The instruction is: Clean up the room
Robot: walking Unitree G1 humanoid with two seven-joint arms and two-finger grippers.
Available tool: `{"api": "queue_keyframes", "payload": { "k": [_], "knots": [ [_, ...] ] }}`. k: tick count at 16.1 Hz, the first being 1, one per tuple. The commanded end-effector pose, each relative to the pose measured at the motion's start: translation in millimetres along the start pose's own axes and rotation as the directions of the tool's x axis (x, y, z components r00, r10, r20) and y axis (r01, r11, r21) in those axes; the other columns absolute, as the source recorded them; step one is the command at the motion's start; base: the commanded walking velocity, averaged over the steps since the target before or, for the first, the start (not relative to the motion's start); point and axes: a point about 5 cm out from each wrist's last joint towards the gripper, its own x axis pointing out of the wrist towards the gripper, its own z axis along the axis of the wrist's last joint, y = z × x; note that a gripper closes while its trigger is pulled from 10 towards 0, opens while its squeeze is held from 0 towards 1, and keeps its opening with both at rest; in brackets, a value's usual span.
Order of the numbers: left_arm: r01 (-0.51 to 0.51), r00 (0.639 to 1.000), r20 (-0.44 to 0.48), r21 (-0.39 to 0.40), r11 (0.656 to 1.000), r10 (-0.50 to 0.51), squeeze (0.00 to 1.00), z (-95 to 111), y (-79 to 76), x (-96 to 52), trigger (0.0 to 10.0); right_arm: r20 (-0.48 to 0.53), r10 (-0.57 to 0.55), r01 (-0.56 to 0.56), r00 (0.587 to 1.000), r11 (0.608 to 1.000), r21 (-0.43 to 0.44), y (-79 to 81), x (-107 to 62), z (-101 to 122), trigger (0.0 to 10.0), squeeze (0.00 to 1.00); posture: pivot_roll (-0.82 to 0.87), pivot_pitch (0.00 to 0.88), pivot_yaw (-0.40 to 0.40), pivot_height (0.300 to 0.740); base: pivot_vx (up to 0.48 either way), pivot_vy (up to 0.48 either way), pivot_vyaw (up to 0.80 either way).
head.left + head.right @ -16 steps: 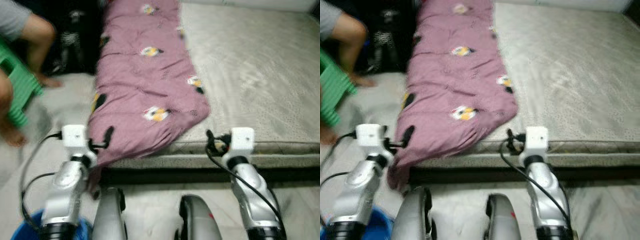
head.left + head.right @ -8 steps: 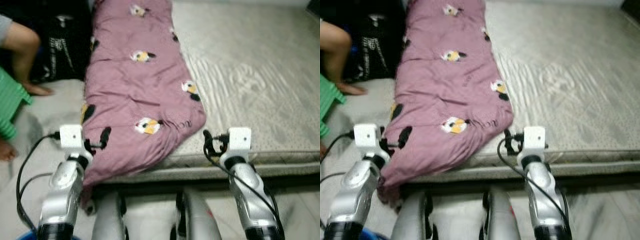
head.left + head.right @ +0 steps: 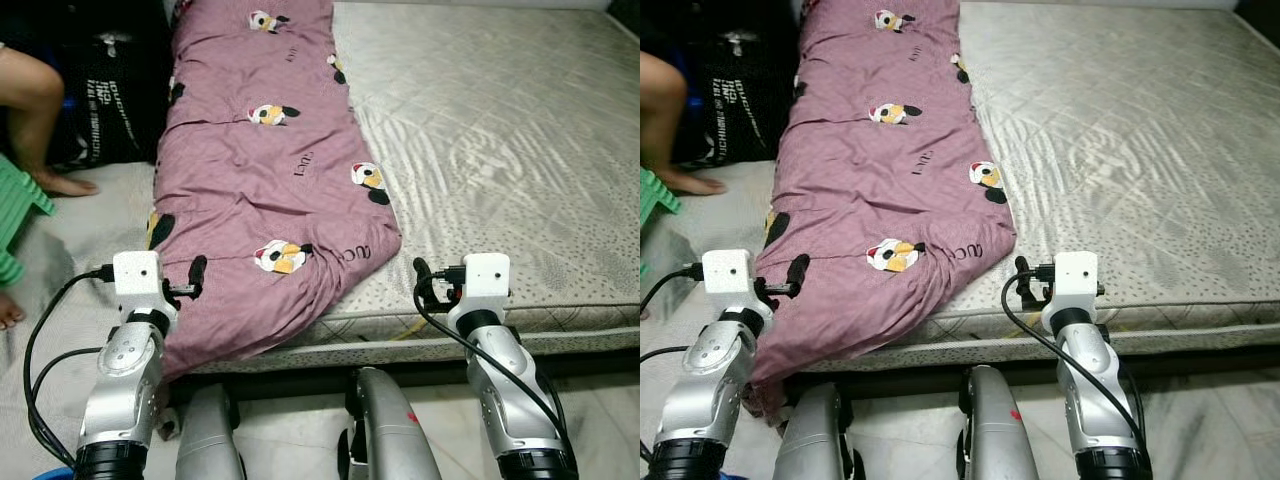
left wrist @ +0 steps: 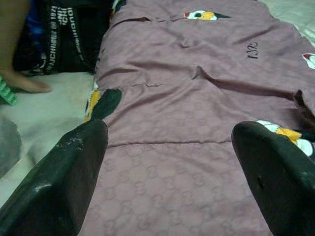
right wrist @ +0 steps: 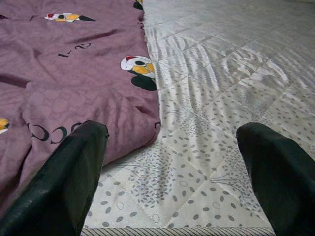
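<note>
Left eye view: a purple blanket [image 3: 265, 180] lies along the left edge of the mattress [image 3: 500, 150], its near end drooping over the front left corner. Left gripper [image 4: 170, 162] hovers released over that end; right gripper [image 5: 172, 167], also spread apart, hovers at the front edge beside it.

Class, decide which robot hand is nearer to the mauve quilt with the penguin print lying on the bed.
Left. The left hand hangs open right over the mauve quilt at its hanging end; the right hand is open over bare mattress beside its edge.
</note>
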Motion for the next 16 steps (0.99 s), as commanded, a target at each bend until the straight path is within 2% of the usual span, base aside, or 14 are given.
{"api": "queue_keyframes", "payload": {
  "k": [1,5,8,10,13,15,16],
  "knots": [
    [-0.007,1.000,-0.022,0.008,1.000,0.008,0.00,-4,-1.7,0.5,10.0,-0.006,0.006,-0.006,1.000,1.000,0.001,-0.6,0.6,-2,10.0,0.00,-0.07,0.109,-0.040,0.566,0.000,0.000,0.00],
    [-0.029,0.999,-0.022,0.006,1.000,0.029,0.00,-4,-0.8,0.7,10.0,-0.032,0.031,-0.031,0.999,1.000,0.004,2.9,3.4,-6,10.0,0.00,-0.07,0.110,-0.039,0.566,0.000,0.000,0.00],
    [-0.034,0.999,-0.016,0.011,0.999,0.034,0.00,-1,-0.9,-1.6,10.0,-0.067,0.161,-0.162,0.985,0.987,-0.020,21.5,13.5,-9,10.0,0.00,-0.06,0.119,-0.030,0.566,0.000,0.000,0.00],
    [-0.064,0.998,-0.003,0.030,0.998,0.064,0.00,0,9.7,-10.5,10.0,-0.079,0.205,-0.209,0.976,0.977,-0.043,29.1,20.6,-9,10.0,0.00,-0.04,0.130,-0.031,0.566,0.000,0.000,0.00],
    [-0.220,0.975,-0.028,0.065,0.973,0.222,0.00,-8,44.9,-33.1,10.0,-0.088,0.232,-0.237,0.969,0.970,-0.060,36.3,39.3,-7,10.0,0.00,0.02,0.140,-0.047,0.566,0.000,0.000,0.00],
    [-0.233,0.972,-0.018,0.075,0.970,0.235,0.00,-7,46.2,-41.8,10.0,-0.083,0.281,-0.284,0.956,0.959,-0.025,50.6,52.2,-1,10.0,0.00,0.07,0.141,-0.072,0.566,0.000,0.000,0.00],
    [-0.231,0.973,-0.002,0.099,0.968,0.232,0.00,-4,46.8,-45.7,10.0,-0.076,0.331,-0.333,0.940,0.943,-0.006,66.2,60.4,6,10.0,0.00,0.09,0.143,-0.079,0.566,0.000,0.000,0.00]
  ]
}}
